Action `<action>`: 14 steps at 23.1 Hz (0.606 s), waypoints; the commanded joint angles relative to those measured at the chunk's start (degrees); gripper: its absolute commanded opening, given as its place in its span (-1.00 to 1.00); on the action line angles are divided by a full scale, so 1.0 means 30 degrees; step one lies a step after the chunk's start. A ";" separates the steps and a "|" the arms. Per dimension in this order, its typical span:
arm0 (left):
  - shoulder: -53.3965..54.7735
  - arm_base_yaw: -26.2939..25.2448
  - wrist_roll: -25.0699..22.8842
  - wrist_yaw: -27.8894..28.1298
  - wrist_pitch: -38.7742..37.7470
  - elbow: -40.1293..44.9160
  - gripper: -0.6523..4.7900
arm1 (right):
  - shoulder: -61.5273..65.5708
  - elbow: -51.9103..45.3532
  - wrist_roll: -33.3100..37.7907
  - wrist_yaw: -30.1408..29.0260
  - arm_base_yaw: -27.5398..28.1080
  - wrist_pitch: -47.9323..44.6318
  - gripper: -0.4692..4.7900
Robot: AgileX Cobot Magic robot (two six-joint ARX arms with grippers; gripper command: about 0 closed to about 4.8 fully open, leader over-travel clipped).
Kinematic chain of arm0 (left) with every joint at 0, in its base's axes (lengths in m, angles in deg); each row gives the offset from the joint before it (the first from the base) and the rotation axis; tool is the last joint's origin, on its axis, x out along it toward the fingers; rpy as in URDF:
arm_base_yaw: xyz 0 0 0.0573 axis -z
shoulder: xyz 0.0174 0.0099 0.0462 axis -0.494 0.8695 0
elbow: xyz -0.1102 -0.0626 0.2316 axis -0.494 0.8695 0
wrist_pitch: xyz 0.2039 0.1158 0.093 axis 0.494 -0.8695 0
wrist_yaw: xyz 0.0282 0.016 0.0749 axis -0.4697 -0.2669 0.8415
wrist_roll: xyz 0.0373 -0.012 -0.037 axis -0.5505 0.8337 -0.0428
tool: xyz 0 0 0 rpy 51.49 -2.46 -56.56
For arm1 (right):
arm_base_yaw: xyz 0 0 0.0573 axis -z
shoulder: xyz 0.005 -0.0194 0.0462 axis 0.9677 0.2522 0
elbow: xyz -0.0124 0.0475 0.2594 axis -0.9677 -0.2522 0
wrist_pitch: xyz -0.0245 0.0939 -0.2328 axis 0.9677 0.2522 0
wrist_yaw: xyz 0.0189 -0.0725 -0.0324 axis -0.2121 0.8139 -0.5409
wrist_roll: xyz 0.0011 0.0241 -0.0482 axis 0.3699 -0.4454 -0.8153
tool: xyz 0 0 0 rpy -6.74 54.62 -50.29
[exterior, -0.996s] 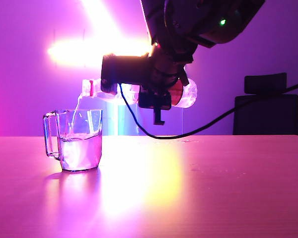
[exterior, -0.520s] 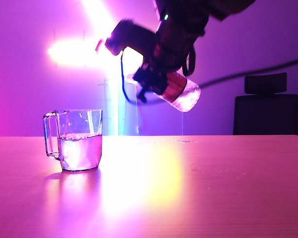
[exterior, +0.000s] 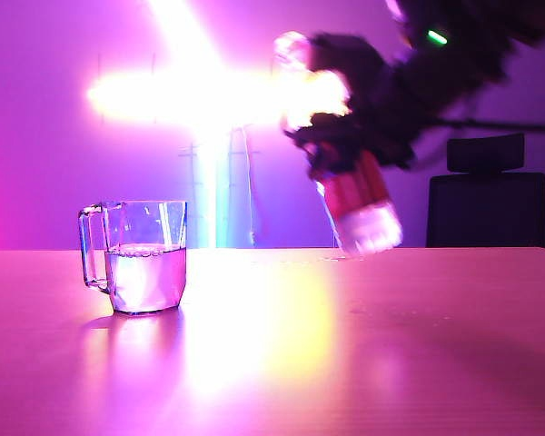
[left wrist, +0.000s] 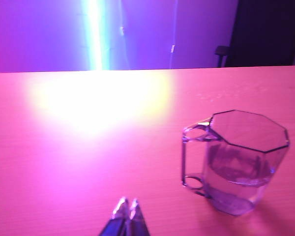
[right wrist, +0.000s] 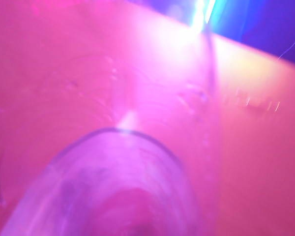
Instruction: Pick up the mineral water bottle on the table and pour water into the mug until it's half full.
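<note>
The desk is the widest thing here, a smooth pink-purple top with a strong yellow glare across its middle, and the task on it looks close to finished. Above its far right part the right arm carries the mineral water bottle in the air, well apart from the mug and tilted so that its base points down and towards the right and its neck up and to the left; no stream leaves it, so pouring appears to be over. The right gripper is a dark, blurred mass around the bottle's middle, its jaws pinching the bottle. The mug stands upright at the left of the desk, handle to the left, and the water reaches to about half its height, which I judge meets the goal. What seems left is to set the bottle down on the desk. The left gripper hangs over the near desk beside the mug with its jaws pressed together, holding nothing. The bottle's label shows only as a red band; motion blur leaves no writing or brand legible
</note>
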 commanded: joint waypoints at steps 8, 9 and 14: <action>0.0029 -0.1843 -0.0080 -0.0044 0.0109 -0.0066 -0.77 | -0.0299 -0.5537 0.2033 -0.1596 0.1282 -0.8459 -0.05; 0.0029 -0.1902 -0.0073 -0.0044 0.0109 -0.0066 -0.77 | -0.0182 -0.5588 0.2033 -0.1603 0.1282 -0.8488 -0.05; 0.0029 -0.1989 -0.0073 -0.0051 0.0102 -0.0066 -0.77 | 0.0656 -0.5595 0.2535 -0.1610 0.1282 -0.8859 0.34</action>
